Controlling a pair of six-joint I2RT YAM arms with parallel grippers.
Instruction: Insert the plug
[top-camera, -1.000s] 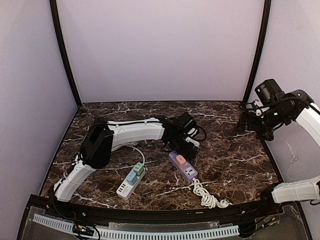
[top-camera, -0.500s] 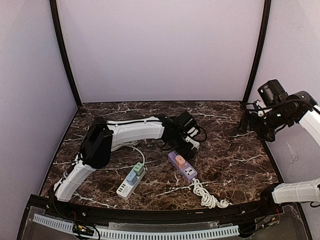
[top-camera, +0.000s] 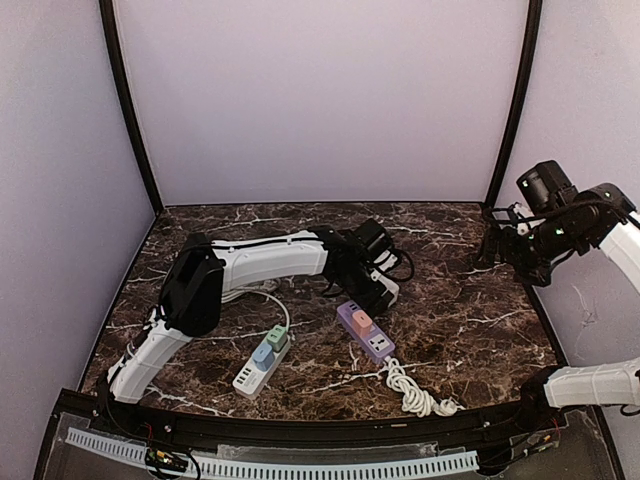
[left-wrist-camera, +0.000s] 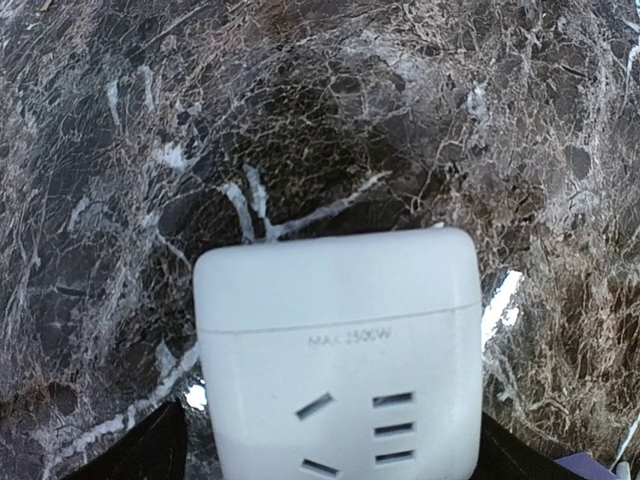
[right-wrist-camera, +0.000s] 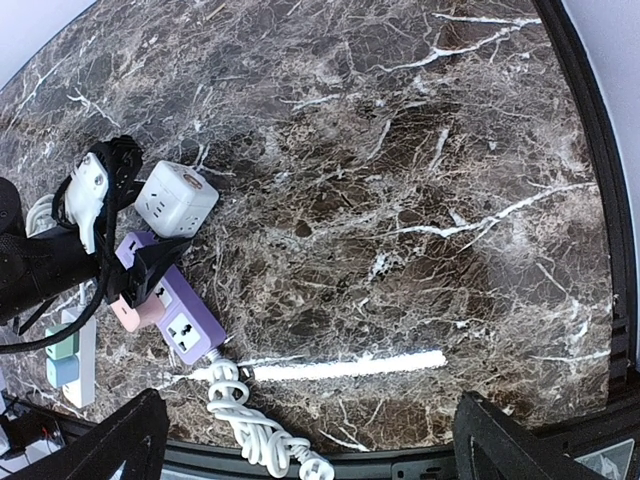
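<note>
Top external is showing a glossy, white-veined dark marble worktop (top-camera: 470, 320) inside lilac walls. The left end effector (left-wrist-camera: 335, 445) is straddling, wide open, the rounded white cube adapter (left-wrist-camera: 335, 320) beside a purple strip (top-camera: 365, 332). The right end effector (right-wrist-camera: 320, 440) is gaping empty.

Dark marble tabletop (top-camera: 470, 310) is lying open across its right half. White cube adapter (right-wrist-camera: 175, 200), purple power strip (right-wrist-camera: 190, 335), coiled white cord (right-wrist-camera: 245, 415) and long white strip (top-camera: 250, 375) are crowding the centre-left.
</note>
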